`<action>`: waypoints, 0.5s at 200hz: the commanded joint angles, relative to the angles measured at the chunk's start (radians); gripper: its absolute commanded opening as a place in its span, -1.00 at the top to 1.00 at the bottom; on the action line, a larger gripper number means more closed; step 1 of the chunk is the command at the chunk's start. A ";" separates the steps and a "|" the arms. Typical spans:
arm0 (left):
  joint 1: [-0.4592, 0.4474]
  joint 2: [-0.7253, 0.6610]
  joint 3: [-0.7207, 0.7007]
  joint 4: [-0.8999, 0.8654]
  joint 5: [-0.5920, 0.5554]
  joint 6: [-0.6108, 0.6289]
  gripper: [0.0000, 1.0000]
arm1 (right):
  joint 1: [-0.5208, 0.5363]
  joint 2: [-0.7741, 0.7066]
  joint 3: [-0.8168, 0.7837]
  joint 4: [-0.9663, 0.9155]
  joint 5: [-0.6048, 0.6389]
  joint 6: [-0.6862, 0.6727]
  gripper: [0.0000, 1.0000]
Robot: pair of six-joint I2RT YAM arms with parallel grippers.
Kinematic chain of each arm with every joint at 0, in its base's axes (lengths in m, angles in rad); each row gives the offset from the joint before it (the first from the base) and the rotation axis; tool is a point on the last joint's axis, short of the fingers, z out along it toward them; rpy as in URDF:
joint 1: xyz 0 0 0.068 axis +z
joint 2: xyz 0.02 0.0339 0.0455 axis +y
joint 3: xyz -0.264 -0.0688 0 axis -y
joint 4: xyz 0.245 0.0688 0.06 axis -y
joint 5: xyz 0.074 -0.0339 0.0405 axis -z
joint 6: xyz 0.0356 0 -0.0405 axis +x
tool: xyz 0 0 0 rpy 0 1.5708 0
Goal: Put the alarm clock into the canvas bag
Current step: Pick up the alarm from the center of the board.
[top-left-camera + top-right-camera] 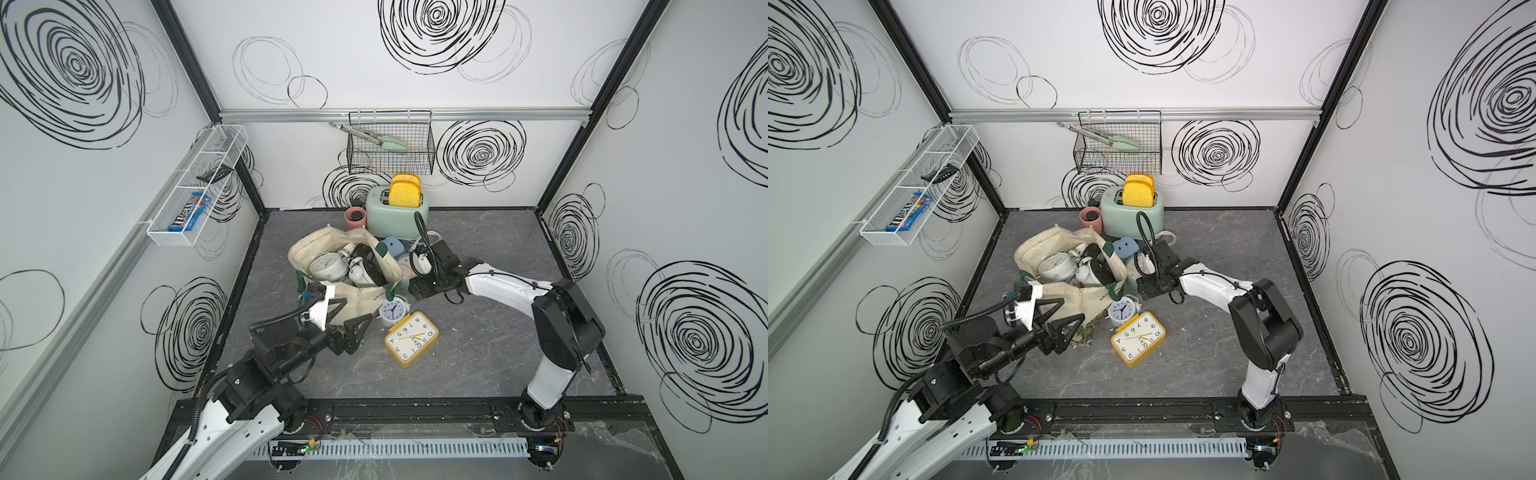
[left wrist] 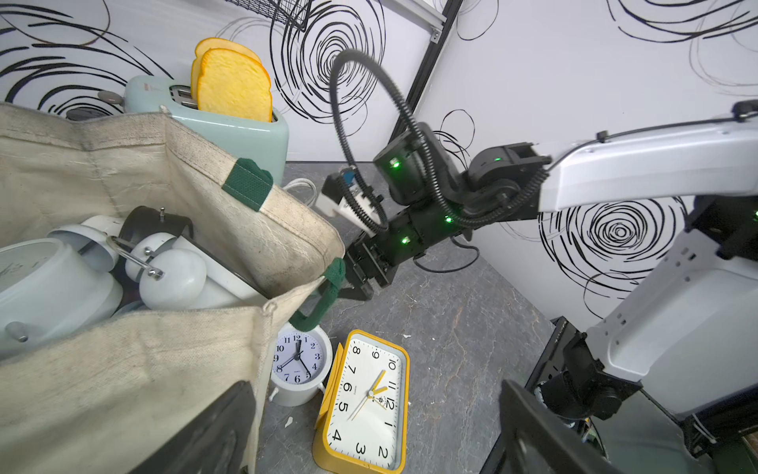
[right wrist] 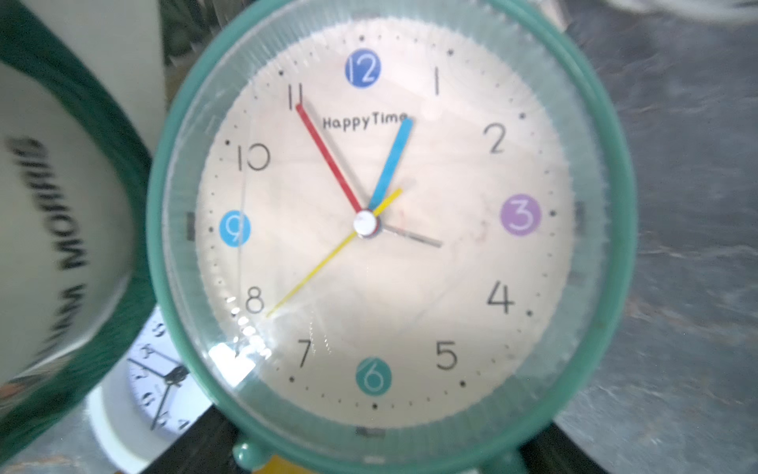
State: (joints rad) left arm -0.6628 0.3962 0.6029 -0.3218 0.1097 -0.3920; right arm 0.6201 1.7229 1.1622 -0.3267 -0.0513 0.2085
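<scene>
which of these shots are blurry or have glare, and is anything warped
Right wrist view: the green clock face is sharp, with a white glare patch below the 8; the canvas bag lettering and the floor are smeared. Left wrist view: wide-angle stretch at the edges. Both top views: even light, yellow clock crisp.

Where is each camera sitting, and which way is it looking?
Top views: high over the front, looking down at the table, bag, left arm and right arm.
Left wrist: low beside the bag, looking across its mouth at the yellow clock, toaster and right arm; its own fingers edge the picture.
Right wrist: close before the green clock, facing its dial; dark bits of its fingers show.
Shared: both wrist views show the white clock.
</scene>
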 commanded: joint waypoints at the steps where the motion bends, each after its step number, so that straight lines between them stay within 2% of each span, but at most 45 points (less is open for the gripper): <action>1: 0.003 0.042 0.084 0.058 -0.004 -0.031 -0.92 | -0.030 -0.105 -0.033 0.071 0.003 0.064 -0.07; 36: 0.003 0.191 0.201 0.090 0.083 -0.032 -0.92 | -0.077 -0.290 -0.102 0.086 0.000 0.135 0.03; 69: -0.001 0.351 0.301 0.140 0.152 -0.083 -0.92 | -0.086 -0.484 -0.194 0.160 -0.025 0.134 0.05; 100: -0.044 0.528 0.412 0.170 0.196 -0.110 -0.92 | -0.085 -0.621 -0.237 0.176 -0.063 0.157 0.07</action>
State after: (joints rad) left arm -0.6739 0.8196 0.9283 -0.2329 0.2447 -0.4664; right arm 0.5308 1.1790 0.9329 -0.2260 -0.0757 0.3393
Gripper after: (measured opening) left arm 0.962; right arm 0.817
